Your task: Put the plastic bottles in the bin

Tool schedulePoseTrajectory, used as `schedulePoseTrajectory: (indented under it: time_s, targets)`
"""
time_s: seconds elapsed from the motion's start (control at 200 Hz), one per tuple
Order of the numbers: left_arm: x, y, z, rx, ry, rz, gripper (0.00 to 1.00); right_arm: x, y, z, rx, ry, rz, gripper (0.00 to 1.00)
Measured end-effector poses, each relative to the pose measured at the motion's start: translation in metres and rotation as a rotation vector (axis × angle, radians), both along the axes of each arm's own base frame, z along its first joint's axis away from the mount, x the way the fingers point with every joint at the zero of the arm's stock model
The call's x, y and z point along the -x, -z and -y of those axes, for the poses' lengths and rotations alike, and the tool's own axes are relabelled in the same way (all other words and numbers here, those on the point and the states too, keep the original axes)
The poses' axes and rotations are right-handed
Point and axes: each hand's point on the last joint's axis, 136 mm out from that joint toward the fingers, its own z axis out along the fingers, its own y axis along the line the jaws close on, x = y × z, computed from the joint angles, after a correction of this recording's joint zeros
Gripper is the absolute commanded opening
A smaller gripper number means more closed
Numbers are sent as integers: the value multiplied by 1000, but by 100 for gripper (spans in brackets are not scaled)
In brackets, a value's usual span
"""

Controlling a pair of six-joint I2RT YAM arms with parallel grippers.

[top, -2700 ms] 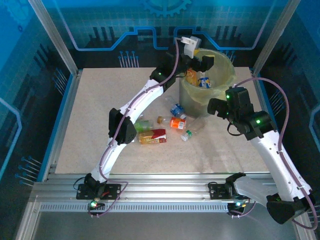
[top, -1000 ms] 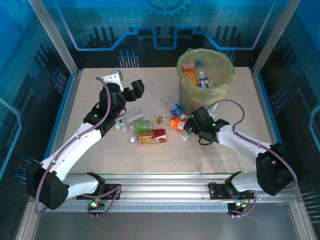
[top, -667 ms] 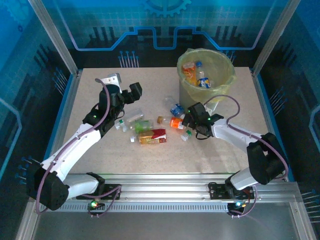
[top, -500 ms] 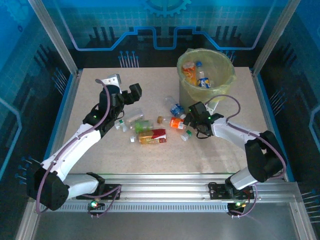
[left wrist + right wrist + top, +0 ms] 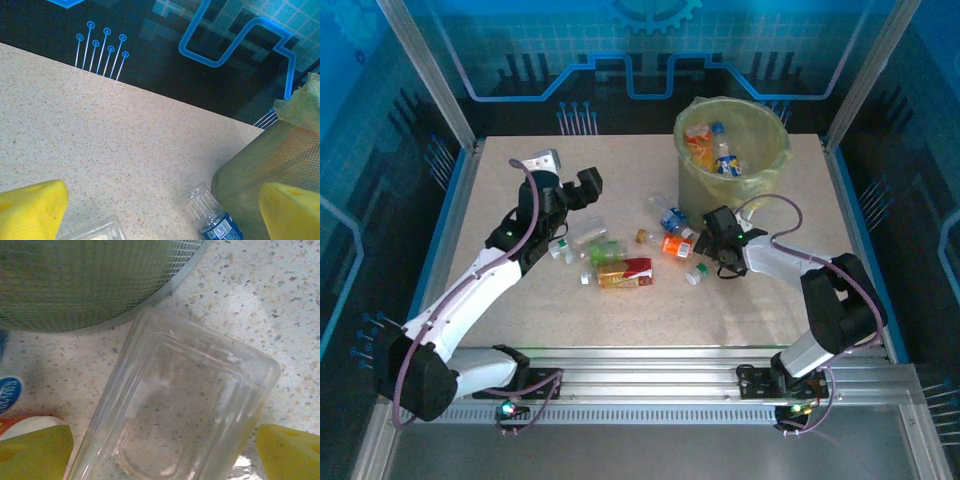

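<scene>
Several plastic bottles lie mid-table: a blue-labelled one [image 5: 672, 218], an orange one [image 5: 675, 245], a green one [image 5: 605, 250], a red-and-yellow one [image 5: 625, 272], and a clear one with a green cap [image 5: 697, 271]. The bin [image 5: 768, 170] stands at the back right, with bottles inside. My right gripper [image 5: 710, 242] is low at the bin's foot. It is open, its yellow fingertips [image 5: 35, 450] either side of a clear ribbed bottle [image 5: 180, 405]. My left gripper [image 5: 575, 190] hovers open over a clear bottle [image 5: 585, 235]. Its wrist view shows the blue-labelled bottle [image 5: 212, 217].
The bin's mesh wall [image 5: 100, 280] sits right behind the clear bottle, with blue and orange labels [image 5: 7, 390] at its left. The bin's side [image 5: 260, 170] also shows in the left wrist view. Blue panels and aluminium posts [image 5: 430, 75] ring the speckled table [image 5: 520, 300].
The left arm came back from over the bin to the table's left. The right arm dropped to the bin's foot and folded its elbow in.
</scene>
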Motion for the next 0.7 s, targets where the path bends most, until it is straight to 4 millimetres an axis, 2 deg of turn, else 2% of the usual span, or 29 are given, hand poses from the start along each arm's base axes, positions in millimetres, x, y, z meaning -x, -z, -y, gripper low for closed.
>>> schedulePoseTrajectory:
  time_s: [0.275,0.4,0.495,0.7]
  targets:
    - [0,0,0,0,0,1,99,7,14,9,21,-6,-45,78]
    - [0,0,0,0,0,1,99,8,19,10,23,-11,-62,68]
    - [0,0,0,0,0,-1,99,8,19,10,22,-13,-62,59]
    - [1,3,-1,-5,-1,-14,99,12,16,11,19,-15,-58,50]
